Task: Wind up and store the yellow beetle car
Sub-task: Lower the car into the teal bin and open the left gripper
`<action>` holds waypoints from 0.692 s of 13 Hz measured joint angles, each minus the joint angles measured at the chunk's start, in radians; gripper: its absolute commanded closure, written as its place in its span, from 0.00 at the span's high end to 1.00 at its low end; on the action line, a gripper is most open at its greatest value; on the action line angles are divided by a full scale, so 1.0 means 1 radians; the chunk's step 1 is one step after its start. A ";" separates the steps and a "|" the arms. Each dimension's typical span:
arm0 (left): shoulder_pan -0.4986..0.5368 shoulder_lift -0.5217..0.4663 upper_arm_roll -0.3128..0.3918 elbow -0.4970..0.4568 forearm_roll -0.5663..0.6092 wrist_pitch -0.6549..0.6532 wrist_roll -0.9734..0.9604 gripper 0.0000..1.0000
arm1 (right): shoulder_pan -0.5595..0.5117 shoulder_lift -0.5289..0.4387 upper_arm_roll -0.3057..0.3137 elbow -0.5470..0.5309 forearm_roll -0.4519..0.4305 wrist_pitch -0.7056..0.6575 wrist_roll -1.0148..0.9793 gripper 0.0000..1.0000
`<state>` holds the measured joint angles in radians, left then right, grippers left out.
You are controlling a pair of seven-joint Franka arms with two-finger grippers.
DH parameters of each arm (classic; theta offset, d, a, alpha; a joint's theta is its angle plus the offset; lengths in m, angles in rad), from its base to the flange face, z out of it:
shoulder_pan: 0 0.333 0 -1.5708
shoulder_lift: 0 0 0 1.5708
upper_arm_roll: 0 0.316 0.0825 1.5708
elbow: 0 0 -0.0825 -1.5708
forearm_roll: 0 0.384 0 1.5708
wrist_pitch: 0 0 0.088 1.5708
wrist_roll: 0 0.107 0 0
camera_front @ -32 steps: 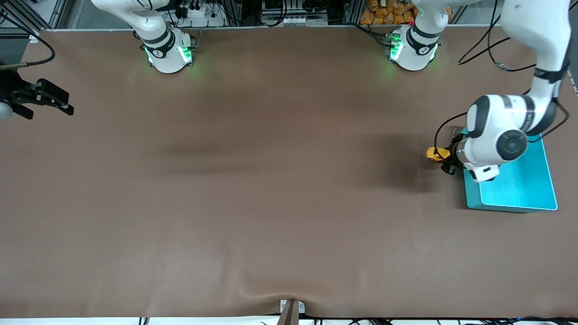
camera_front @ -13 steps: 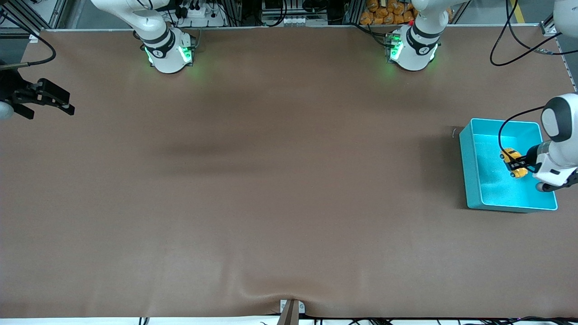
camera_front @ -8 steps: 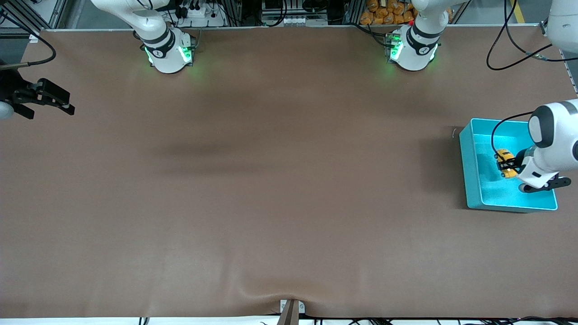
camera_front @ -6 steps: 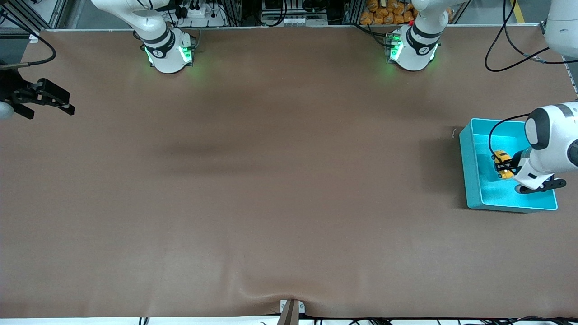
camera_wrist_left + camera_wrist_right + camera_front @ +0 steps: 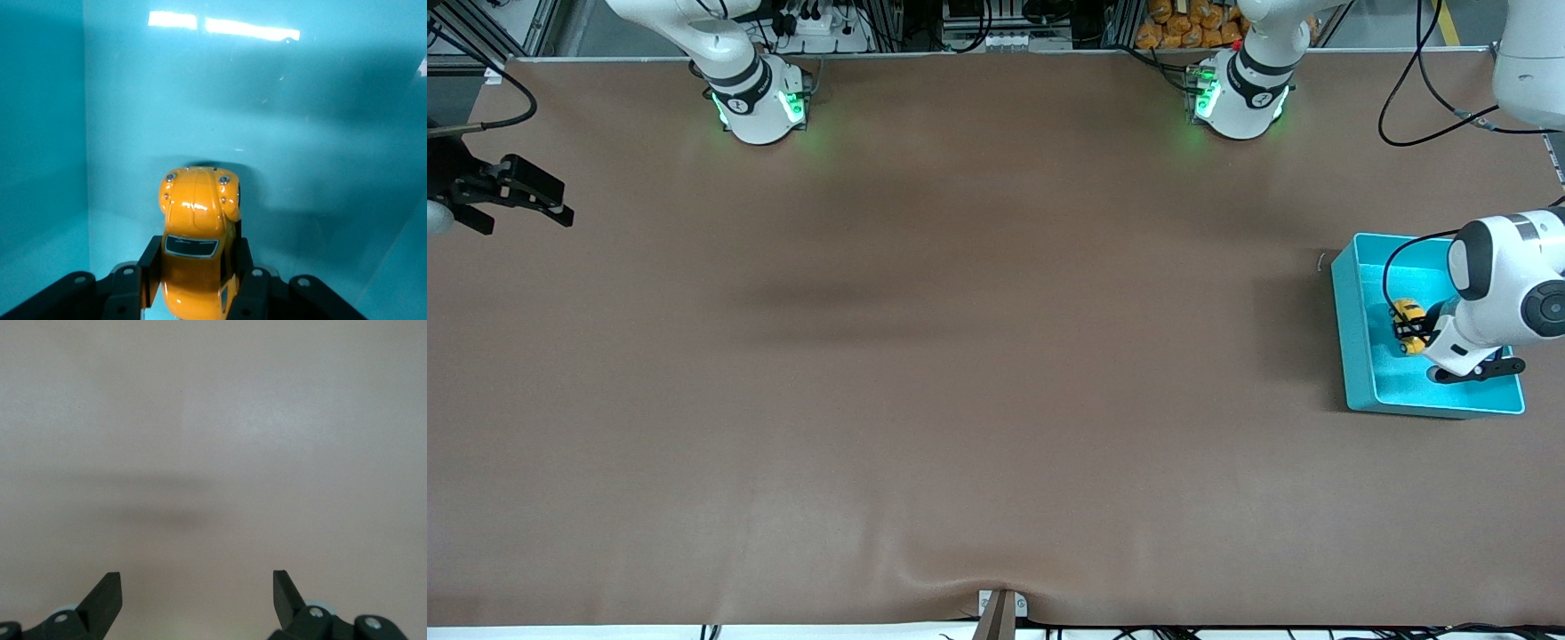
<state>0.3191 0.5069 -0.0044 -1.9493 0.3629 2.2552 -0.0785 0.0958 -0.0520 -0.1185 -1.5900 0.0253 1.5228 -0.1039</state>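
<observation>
yellow beetle car (image 5: pixel 197 233): clamped in left gripper (image 5: pixel 1410 331), inside turquoise bin (image 5: pixel 1356 356) (storing step); next: release. right gripper (image 5: pixel 197 600): spread wide, waiting at table (image 5: pixel 960 356) edge.

One yellow beetle car (image 5: pixel 1408 314), one turquoise bin (image 5: pixel 1356 338), two claws: left claw (image 5: pixel 1412 332), right claw (image 5: pixel 551 204).

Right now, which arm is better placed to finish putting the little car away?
The left. Its gripper is shut on the car and holds it inside the bin, so it probably only needs to let go. The right gripper waits open over bare table at the right arm's end.
</observation>
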 measured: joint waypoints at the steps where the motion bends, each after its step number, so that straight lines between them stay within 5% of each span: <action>1: 0.000 0.002 0.000 0.000 0.000 0.002 0.000 0.63 | 0.000 0.000 0.000 0.000 0.000 0.000 0.000 1.00; 5: 0.000 0.002 0.000 0.011 0.000 0.007 -0.002 1.00 | 0.000 0.000 -0.001 0.000 0.000 0.000 0.000 1.00; 9: -0.003 -0.053 -0.013 0.034 0.000 0.011 -0.003 1.00 | 0.000 0.000 -0.002 0.000 0.000 0.000 0.000 1.00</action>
<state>0.3163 0.4535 -0.0174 -1.9155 0.3633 2.2659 -0.0814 0.0958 -0.0519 -0.1204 -1.5900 0.0253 1.5227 -0.1035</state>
